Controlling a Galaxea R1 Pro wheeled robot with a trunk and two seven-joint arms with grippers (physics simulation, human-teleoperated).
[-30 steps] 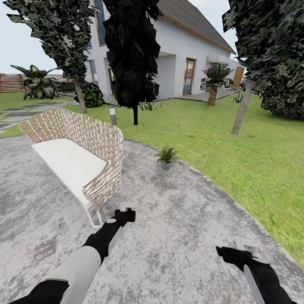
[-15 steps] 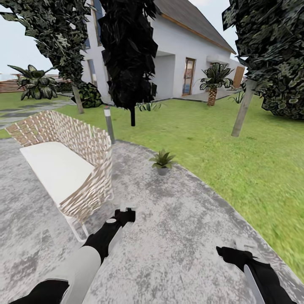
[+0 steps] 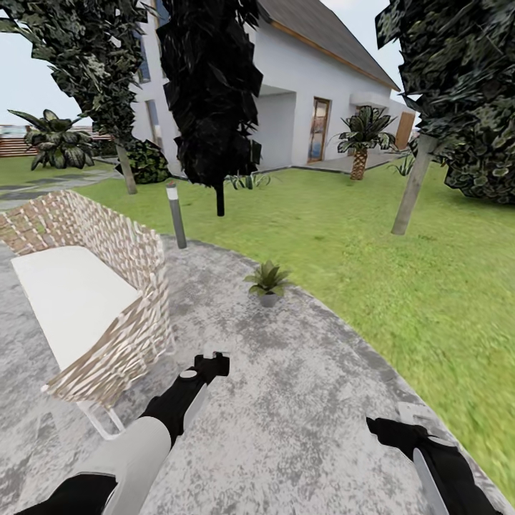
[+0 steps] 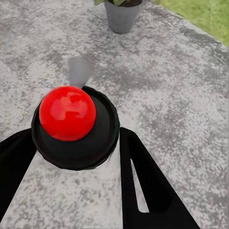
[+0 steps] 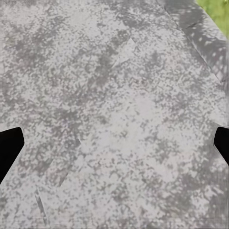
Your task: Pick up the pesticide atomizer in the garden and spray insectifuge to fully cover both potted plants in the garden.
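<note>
Pesticide atomizer (image 4: 75, 125), judged light, stiff and slippery, is clamped by its body in left gripper (image 3: 212, 360); right gripper (image 5: 114, 145) is spread wide, empty.

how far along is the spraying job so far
Done: the left gripper holds a black-bodied, red-topped object, apparently the atomizer. In hand: approaching the small green potted plant in its grey pot on the grey paved patio. Left: spraying both plants; the right gripper is empty.

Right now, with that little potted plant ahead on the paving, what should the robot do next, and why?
Probably roll closer to the potted plant. It stands on the patio well ahead of the left gripper, which seems to hold the pesticide atomizer; spraying from here might fall short.
</note>
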